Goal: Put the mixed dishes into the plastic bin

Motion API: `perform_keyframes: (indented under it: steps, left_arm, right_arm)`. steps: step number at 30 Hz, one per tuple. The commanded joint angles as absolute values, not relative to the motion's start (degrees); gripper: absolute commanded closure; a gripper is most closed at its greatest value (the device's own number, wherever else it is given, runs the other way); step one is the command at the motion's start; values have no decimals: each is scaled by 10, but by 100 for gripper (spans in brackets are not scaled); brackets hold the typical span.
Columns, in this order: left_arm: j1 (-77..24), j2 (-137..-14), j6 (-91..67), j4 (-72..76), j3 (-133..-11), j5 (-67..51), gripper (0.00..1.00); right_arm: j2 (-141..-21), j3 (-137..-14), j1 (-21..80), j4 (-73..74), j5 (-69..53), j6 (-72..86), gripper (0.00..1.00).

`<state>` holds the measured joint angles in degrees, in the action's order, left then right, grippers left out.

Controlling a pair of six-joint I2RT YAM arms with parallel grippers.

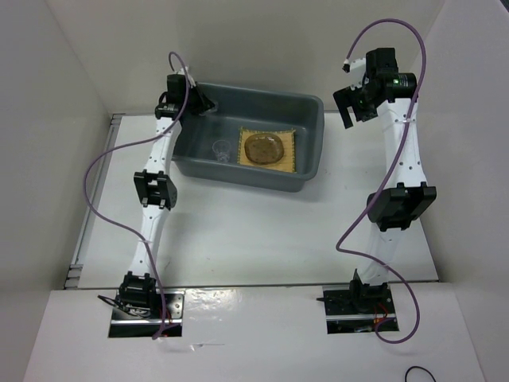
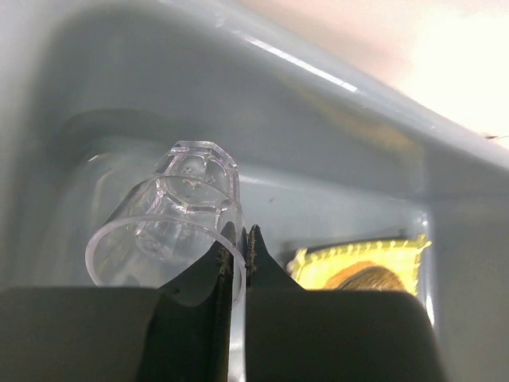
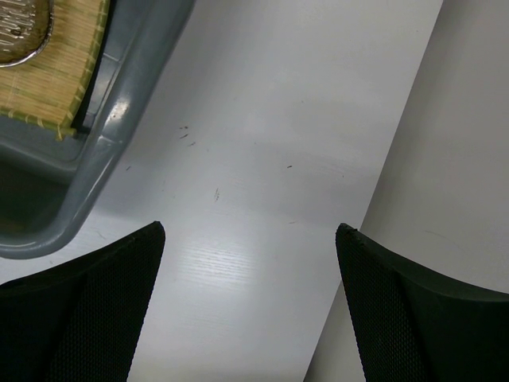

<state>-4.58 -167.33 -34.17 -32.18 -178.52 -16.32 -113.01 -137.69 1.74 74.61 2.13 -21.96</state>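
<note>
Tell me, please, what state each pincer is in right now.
Left pincer: closed, pinching a cup by the rim.
Right pincer: open, holding nothing.

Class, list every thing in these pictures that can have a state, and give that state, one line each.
bin: upright on the table.
left gripper: shut, holding a cup by the rim, over the bin's far left corner.
right gripper: open, empty, above the table.
other cup: in the bin, free, apparently upright.
mat: flat on the bin floor.
plate: resting on the mat.
</note>
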Motion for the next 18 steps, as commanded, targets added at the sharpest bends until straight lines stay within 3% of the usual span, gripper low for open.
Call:
perform_keyframes:
  steps: [1, 18]
  left_arm:
    - [-40, -1625, -312, -402, -1796, -152, 100]
    - [-73, -1538, -260, -592, -1698, -37, 100]
  right_arm:
    - [-1130, -1399, 21, 745, 13, -221, 8]
    - [-1136, -1404, 38, 745, -19, -221, 8]
